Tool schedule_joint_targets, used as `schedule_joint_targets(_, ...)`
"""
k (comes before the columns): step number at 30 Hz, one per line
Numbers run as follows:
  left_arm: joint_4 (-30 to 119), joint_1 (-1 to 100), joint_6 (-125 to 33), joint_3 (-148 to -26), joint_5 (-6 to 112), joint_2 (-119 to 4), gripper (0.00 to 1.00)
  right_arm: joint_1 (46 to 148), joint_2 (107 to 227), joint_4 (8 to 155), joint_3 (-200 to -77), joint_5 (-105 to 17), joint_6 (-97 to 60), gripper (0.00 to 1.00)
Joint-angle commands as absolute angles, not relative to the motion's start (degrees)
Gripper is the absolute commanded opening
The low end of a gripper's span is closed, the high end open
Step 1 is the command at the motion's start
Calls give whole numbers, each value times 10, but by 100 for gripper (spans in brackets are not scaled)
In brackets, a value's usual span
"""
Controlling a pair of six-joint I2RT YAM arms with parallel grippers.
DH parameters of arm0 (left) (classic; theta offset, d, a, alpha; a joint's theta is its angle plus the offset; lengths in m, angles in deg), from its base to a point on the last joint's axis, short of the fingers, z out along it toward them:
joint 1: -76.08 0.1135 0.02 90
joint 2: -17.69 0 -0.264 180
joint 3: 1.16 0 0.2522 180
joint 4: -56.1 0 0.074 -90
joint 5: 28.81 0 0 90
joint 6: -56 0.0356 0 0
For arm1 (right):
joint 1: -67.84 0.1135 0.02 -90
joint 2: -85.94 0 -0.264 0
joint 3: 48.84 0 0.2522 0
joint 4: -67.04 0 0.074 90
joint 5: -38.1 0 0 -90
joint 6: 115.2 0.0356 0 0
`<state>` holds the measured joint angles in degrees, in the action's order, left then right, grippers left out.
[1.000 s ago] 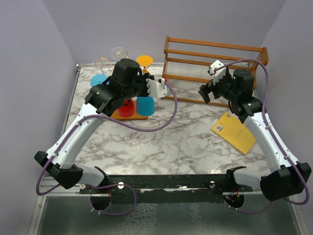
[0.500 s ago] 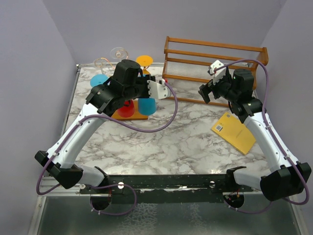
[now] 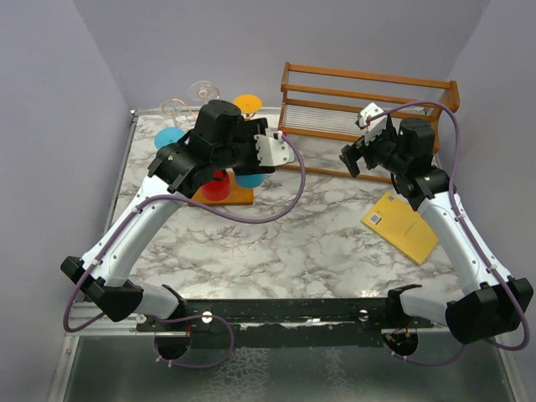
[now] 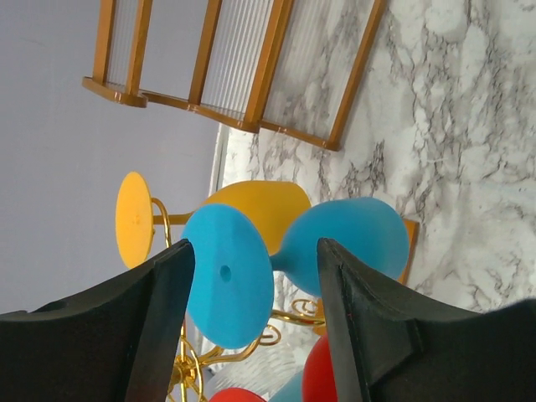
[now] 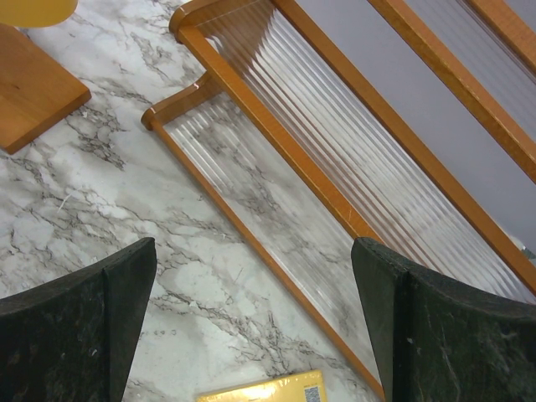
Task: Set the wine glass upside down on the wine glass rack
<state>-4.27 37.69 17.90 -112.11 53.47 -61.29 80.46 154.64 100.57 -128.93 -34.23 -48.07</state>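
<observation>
Watching the marbled bench (image 3: pixel 276 243), I see the gold wire wine glass rack (image 3: pixel 241 198) holding the blue wine glass (image 4: pixel 289 251) foot-up; left jaws stand parted around its stem, right jaws gape empty well right of the rack.

top: high over worktop (image 3: pixel 318 243) near edge, facing slatted rack (image 3: pixel 327 117) | left wrist: close on blue glass (image 4: pixel 343 243), slatted rack beyond | right wrist: close above slatted rack | shared: slatted rack

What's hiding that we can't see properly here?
Top view: the left arm covers most of the wine glass rack and the blue wine glass.
Left wrist view: the red glass is cut off by the bottom edge.
Right wrist view: the yellow book is cut off by the bottom edge.
</observation>
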Motion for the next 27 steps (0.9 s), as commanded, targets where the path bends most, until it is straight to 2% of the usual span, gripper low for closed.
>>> schedule_joint_targets(1, -22, 374, 136, -1155, 499, -617, 69, 801, 1544, 1004, -1282, -331, -490, 100)
schedule_joint_targets(6, -13, 374, 108, -1167, 504, -618, 99, 801, 1542, 1001, -1281, -333, -490, 100)
schedule_joint_targets(10, 17, 375, 70, -1169, 547, -616, 99, 800, 1544, 994, -1279, -347, -484, 100)
schedule_joint_targets(18, 166, 396, -5, -1156, 769, -607, 99, 800, 1569, 959, -1290, -479, -421, 100)
schedule_joint_targets(23, 207, 437, -59, -1148, 798, -590, 99, 801, 1560, 940, -1283, -510, -400, 100)
schedule_joint_targets(27, 214, 489, -117, -1136, 766, -573, 99, 801, 1555, 938, -1290, -513, -390, 100)
